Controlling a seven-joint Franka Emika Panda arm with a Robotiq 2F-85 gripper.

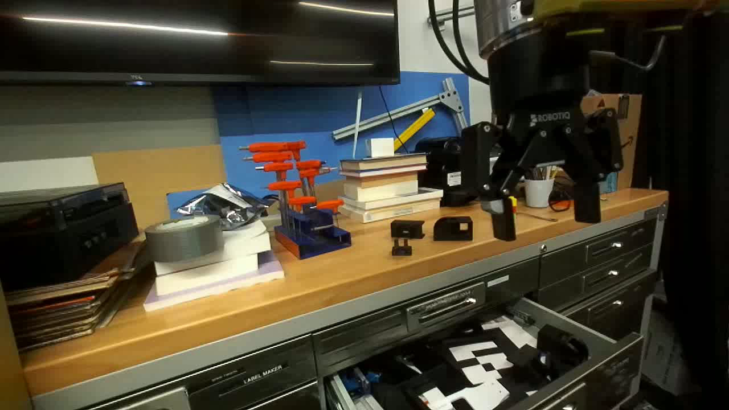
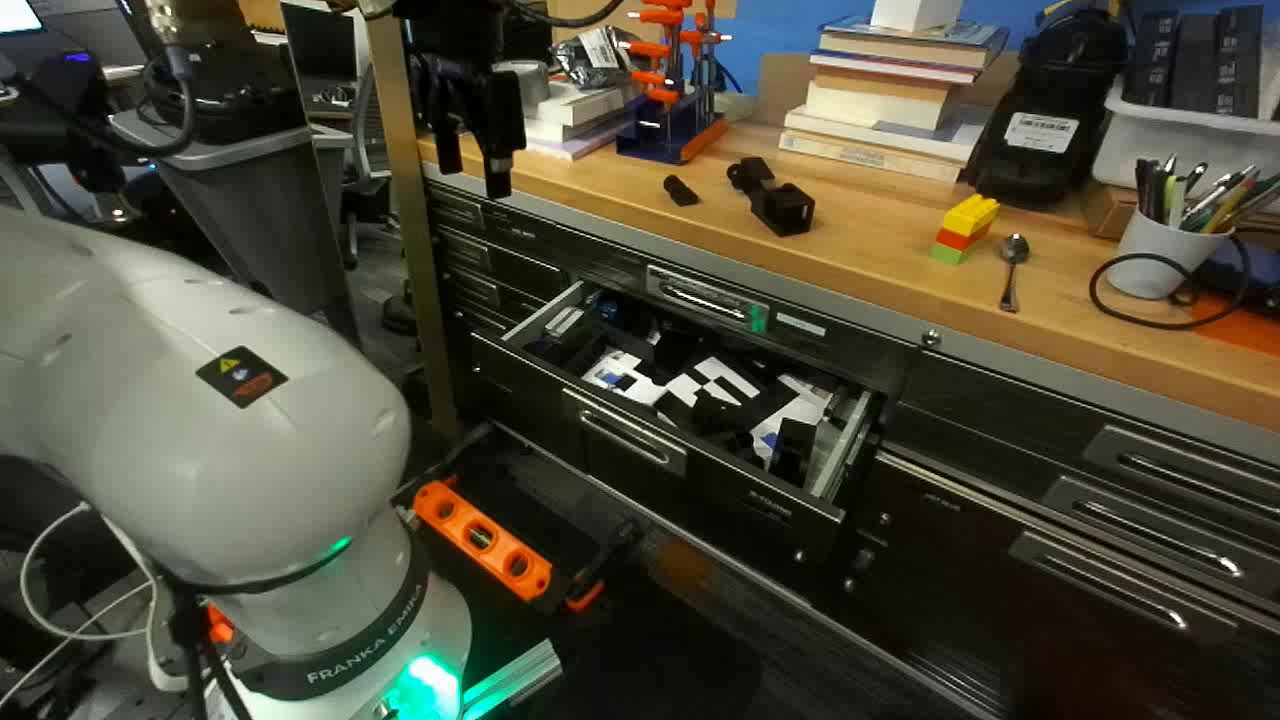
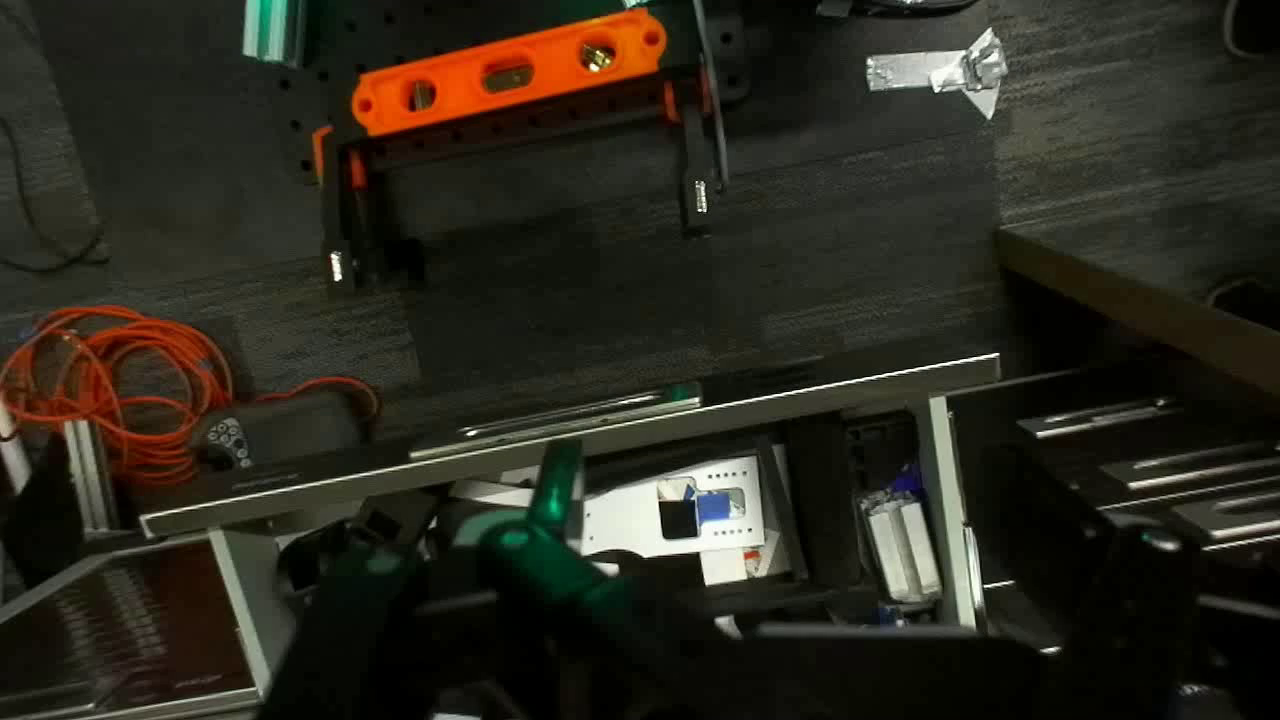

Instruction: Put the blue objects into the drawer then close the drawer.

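Note:
Three small, chunky, almost black pieces lie on the wooden counter in both exterior views: an arched piece [image 1: 453, 229], a block [image 1: 406, 229] and a smaller piece [image 1: 401, 247]. They also show as a boxy piece [image 2: 785, 208], one beside it [image 2: 748, 174] and a small one [image 2: 680, 190]. I cannot tell which are the blue objects. The drawer [image 1: 612, 370] is pulled open, with black and white parts inside; its front [image 2: 535, 395] faces the robot base. My gripper [image 1: 545, 212] is open and empty in the air, also seen in an exterior view [image 2: 474, 168]. In the wrist view its fingers [image 3: 735, 600] hang above the drawer [image 3: 800, 393].
A dark blue tray [image 1: 313, 242] with red-orange tools and a book stack [image 1: 387, 196] stand behind the pieces. A toy block stack [image 2: 965, 228], a spoon [image 2: 1012, 270] and a pen cup [image 2: 1165, 245] are farther along. An orange level [image 2: 480, 540] sits low before the drawer.

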